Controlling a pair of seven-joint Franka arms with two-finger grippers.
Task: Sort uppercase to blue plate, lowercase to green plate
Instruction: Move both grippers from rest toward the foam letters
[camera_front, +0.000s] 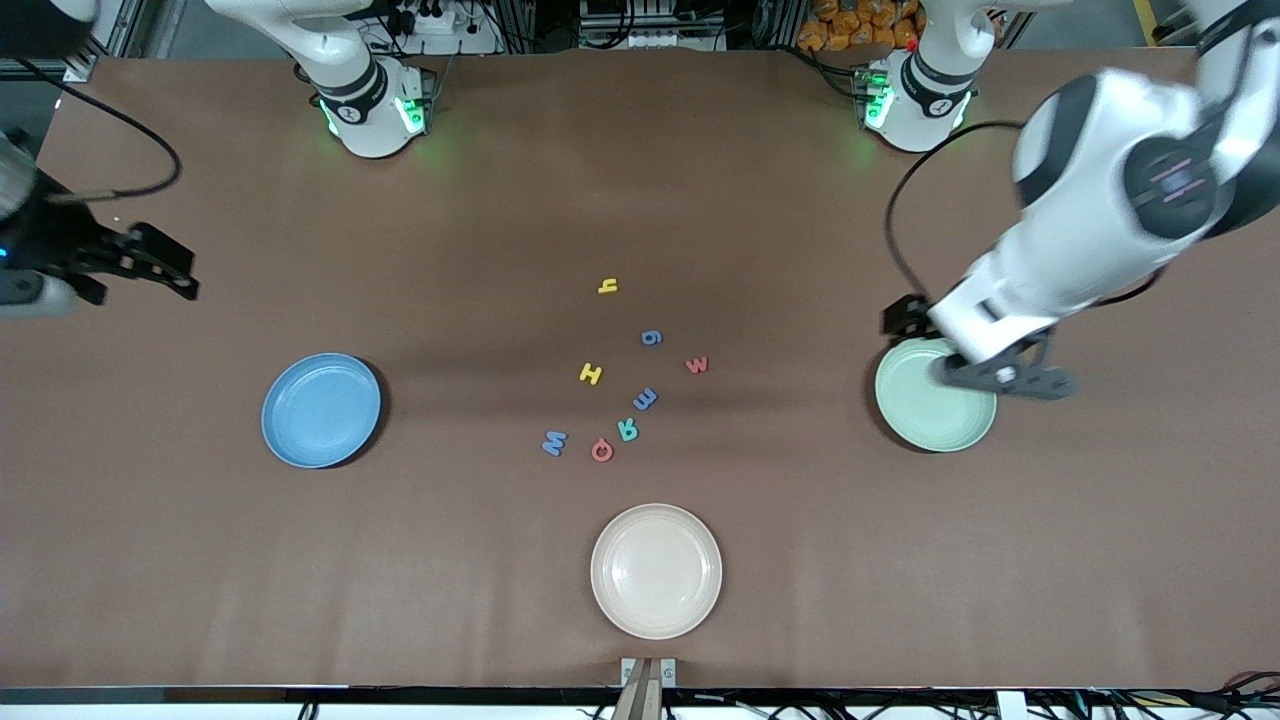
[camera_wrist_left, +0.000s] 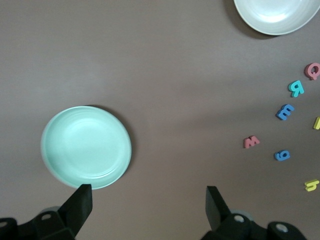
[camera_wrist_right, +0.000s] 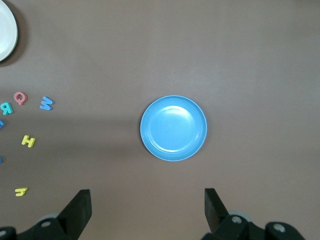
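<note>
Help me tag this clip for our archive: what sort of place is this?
Probably a robotics lab bench: two arm bases bolted to a brown table, cables and aluminium framing along its edge, and staged props, namely foam letters between a blue plate and a green plate.

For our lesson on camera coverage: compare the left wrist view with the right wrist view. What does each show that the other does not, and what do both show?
Only the left wrist view shows the green plate and the red w, framed by the open left gripper.

Only the right wrist view shows the blue plate and the blue M, with the open right gripper.

Both show the cream plate, the red Q, the teal R, the yellow h, the blue g, the small blue m and the brown table.
</note>
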